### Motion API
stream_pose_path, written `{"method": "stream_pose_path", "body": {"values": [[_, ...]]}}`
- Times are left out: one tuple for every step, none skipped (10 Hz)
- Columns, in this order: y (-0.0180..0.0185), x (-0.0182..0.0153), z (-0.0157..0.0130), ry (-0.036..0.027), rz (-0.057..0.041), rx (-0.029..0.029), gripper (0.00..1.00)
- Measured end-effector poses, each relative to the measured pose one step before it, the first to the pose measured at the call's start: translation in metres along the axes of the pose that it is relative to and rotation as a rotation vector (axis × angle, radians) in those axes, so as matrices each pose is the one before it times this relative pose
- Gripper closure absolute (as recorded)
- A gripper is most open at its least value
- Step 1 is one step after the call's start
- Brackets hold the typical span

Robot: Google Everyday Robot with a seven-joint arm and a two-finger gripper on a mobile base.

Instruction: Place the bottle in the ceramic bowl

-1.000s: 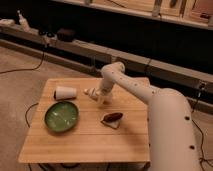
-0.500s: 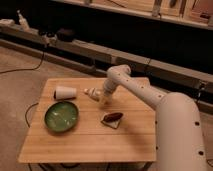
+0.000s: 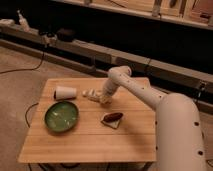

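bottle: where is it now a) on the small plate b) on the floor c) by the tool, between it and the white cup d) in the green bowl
c: the bottle sits at the tool over the table, white cup on its other side, apart from the green bowl.

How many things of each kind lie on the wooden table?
bottle: 1
white cup: 1
green ceramic bowl: 1
small plate: 1
brown item on that plate: 1
Total: 5
The pincer is at the bottle, on the side away from the cup.
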Motion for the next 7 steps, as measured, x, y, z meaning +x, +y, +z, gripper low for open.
{"method": "stream_pose_path", "body": {"values": [[0.00138, 0.00032, 0.00019, -0.00101, -0.00804, -0.00703, 0.82], [0.00148, 0.00088, -0.00135, 0.00049, -0.00805, -0.00781, 0.91], [0.00139, 0.00526, -0.00573, 0.01371, -0.01622, -0.012, 0.97], [0.00076, 0.0062, -0.00802, 0.01829, -0.01814, -0.01281, 0.98], [0.00066, 0.00763, -0.00929, 0.02033, -0.01721, -0.01202, 0.98], [-0.0039, 0.01858, -0.02151, 0.04247, -0.04889, -0.01588, 0.98], [-0.00611, 0.01683, -0.01175, 0.02622, -0.04443, 0.00309, 0.94]]}}
